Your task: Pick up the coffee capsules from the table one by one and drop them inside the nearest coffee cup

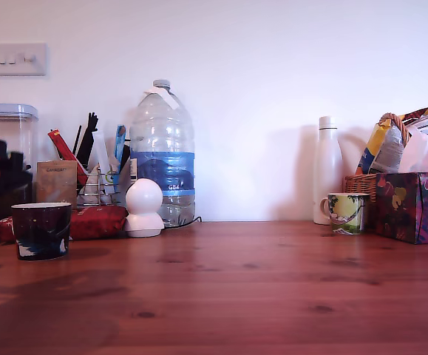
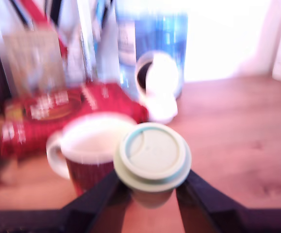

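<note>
The table [image 1: 258,296] is polished reddish wood — glossy, knotted. The coffee cup [image 1: 41,231] looks glazed, the water bottle [image 1: 162,151] clear plastic, the capsule [image 2: 152,156] smooth matt plastic — the basket [image 1: 361,185] woven wicker.

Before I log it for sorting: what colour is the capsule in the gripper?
Pale grey-green capsule, clearest in the wrist view.

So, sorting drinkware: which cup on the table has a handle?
The yellow-green floral mug by the wicker basket; the dark cup has one too.
</note>
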Controlling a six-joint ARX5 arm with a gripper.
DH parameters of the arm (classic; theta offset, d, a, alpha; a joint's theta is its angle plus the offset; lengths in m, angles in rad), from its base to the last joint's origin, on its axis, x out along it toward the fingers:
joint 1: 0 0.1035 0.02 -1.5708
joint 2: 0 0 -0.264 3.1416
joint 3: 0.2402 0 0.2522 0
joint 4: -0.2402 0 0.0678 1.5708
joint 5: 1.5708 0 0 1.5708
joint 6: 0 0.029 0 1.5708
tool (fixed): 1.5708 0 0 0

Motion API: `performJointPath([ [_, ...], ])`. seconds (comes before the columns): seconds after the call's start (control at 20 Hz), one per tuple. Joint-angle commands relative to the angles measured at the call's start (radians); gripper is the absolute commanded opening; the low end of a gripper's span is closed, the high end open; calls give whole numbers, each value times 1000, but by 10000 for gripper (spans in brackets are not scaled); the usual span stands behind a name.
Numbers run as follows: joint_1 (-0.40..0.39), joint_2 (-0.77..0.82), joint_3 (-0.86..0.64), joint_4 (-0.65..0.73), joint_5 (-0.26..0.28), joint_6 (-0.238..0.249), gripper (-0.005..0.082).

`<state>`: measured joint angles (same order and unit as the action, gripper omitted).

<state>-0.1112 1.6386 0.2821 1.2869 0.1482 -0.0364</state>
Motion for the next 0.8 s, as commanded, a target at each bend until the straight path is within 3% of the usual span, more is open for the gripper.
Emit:
performJointPath([
  [0.0, 7, -13, 54, -92, -2, 11, 112],
  [0.25, 10, -18, 242, -356, -2, 19, 112],
  [0.5, 39, -17, 489, -801, -4, 18, 113],
  [0.75, 83, 5, 657, -1096, -2, 6, 133],
])
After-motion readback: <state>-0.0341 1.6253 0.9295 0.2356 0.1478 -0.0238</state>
